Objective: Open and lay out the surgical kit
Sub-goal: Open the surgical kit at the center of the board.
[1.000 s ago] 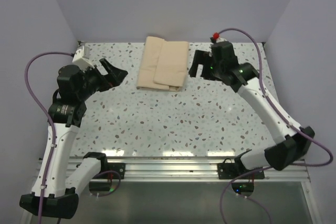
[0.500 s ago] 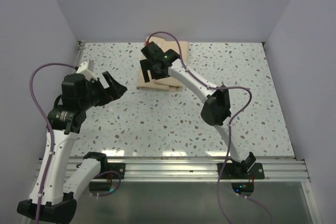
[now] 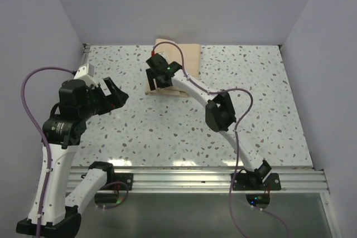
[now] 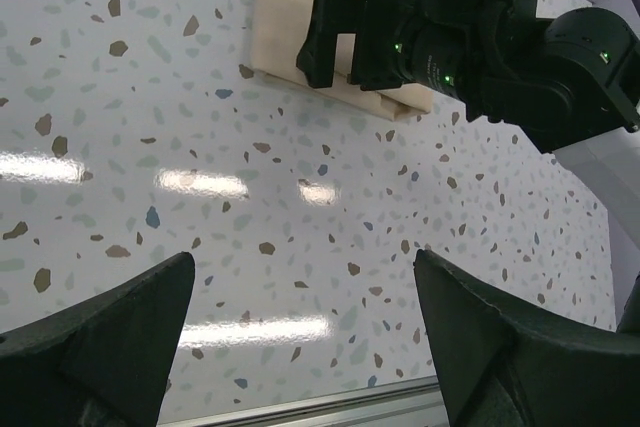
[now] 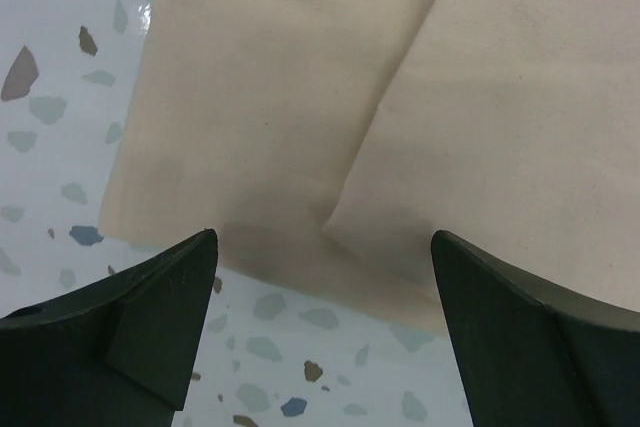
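Left gripper (image 3: 116,96), jaws spread wide and empty, hangs over the table (image 3: 167,132), with the cloth wrap (image 3: 188,55) well apart at about 2 o'clock. Right gripper (image 3: 158,82), likewise spread and holding nothing, is poised over the wrap's 7 o'clock corner, straddling a fold edge that runs roughly 12 to 6 o'clock. This is clearly the nearer arm, though contact with the cloth cannot be told.

The cloth wrap (image 5: 280,107) reads as tan woven fabric, matt and soft, with smooth flat folds. Under it the table (image 4: 300,247) is speckled stone-look, glossy, throwing white glare streaks. The jaws of the right gripper (image 5: 322,247) look matt black, faintly grainy plastic.
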Motion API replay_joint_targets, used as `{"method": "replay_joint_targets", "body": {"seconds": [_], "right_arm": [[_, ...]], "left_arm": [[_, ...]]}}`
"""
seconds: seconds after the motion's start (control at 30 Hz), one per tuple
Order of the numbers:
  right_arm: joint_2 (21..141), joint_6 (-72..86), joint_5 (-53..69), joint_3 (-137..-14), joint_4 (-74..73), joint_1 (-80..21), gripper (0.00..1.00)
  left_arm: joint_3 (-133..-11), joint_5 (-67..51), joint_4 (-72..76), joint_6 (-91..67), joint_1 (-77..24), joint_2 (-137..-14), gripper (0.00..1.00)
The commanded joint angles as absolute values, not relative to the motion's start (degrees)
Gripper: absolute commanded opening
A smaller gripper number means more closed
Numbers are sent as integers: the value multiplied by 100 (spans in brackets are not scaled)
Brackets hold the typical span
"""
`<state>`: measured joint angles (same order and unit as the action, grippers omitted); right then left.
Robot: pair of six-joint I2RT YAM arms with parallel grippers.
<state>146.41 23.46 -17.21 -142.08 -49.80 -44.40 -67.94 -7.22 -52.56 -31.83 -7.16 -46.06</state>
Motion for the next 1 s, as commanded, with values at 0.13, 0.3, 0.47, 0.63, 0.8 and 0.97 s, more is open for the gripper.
{"method": "replay_joint_targets", "body": {"seconds": [0.13, 0.3, 0.47, 0.63, 0.8, 0.97], "right_arm": [[14906, 2329, -2610, -14414, -4061, -4254, 85], [14757, 2355, -2602, -14064, -3876, -4070, 51], [14590, 2408, -2540, -13501, -3999, -3929, 26], [14318, 2522, -2426, -13026, -4122, -3815, 0], [13809, 2610, -2496, -12824, -4105, -3709, 0], [12843, 2733, -2671, -12560, -3823, -3368, 0]], "left_arm": [[-6724, -528, -5256, -3190, -738, -4641, 95], [-6460, -457, -4914, -3392, -738, -4719, 94], [-6179, -448, -4440, -3586, -738, -4825, 93], [-6161, -466, -4201, -3639, -747, -5009, 93], [-6222, -448, -3990, -3446, -738, -5282, 93], [-6407, -413, -3850, -3287, -738, -5607, 93]]}}
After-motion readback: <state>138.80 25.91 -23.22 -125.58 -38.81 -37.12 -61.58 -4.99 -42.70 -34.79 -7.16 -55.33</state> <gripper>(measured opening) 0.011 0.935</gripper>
